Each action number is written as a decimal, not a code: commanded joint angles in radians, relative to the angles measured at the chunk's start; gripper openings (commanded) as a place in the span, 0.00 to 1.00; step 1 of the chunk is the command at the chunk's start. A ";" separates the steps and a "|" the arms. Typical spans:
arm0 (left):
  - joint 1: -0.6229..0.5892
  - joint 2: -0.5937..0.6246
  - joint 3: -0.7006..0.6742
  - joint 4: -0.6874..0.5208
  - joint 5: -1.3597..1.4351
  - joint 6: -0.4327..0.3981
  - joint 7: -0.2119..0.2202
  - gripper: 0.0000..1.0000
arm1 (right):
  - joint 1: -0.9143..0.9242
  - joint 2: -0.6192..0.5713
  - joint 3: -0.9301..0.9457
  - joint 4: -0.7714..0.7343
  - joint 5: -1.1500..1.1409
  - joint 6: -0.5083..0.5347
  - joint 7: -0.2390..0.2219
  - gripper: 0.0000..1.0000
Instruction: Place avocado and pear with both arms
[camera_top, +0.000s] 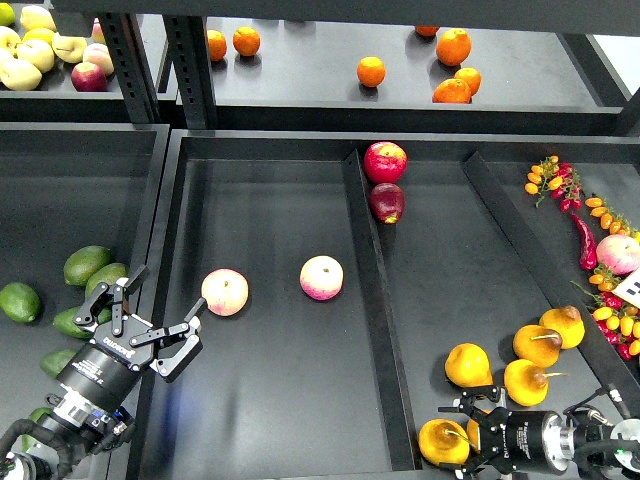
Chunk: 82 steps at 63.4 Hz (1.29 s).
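A: What could be expected to go wrong from here?

B: The left gripper (150, 320) is held wide open and empty above the rail between the two bins, with the avocado (105, 281) just to its left among other green ones. A neighbouring avocado could be nudged or caught instead if the jaws are lowered without being shifted leftward. One finger might also be struck against the tray rim (160, 250).

A: And on the right?

B: The right gripper (470, 437) is wide open beside the pear (443, 441) at the near edge of the right compartment (its stem is seen just beside the fingers). If the grip is taken on one side of a rounded fruit, a slip or roll could be provoked by a quick lift. The other pears (467, 365) lie near and might be knocked.

A: Is anything else at risk?

B: The two peaches (225, 291) in the middle compartment lie close to the left gripper and could be brushed.
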 joint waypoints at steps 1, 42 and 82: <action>0.000 0.000 0.001 0.001 0.000 0.000 0.000 0.99 | 0.003 0.000 0.026 0.009 0.043 0.000 0.000 0.99; 0.000 0.000 0.006 0.000 0.000 0.000 0.000 0.99 | 0.015 0.247 0.474 0.045 0.119 -0.200 0.000 0.99; 0.000 0.000 0.027 0.001 0.006 0.000 0.000 0.99 | -0.022 0.682 0.862 -0.004 0.024 -0.339 0.000 0.99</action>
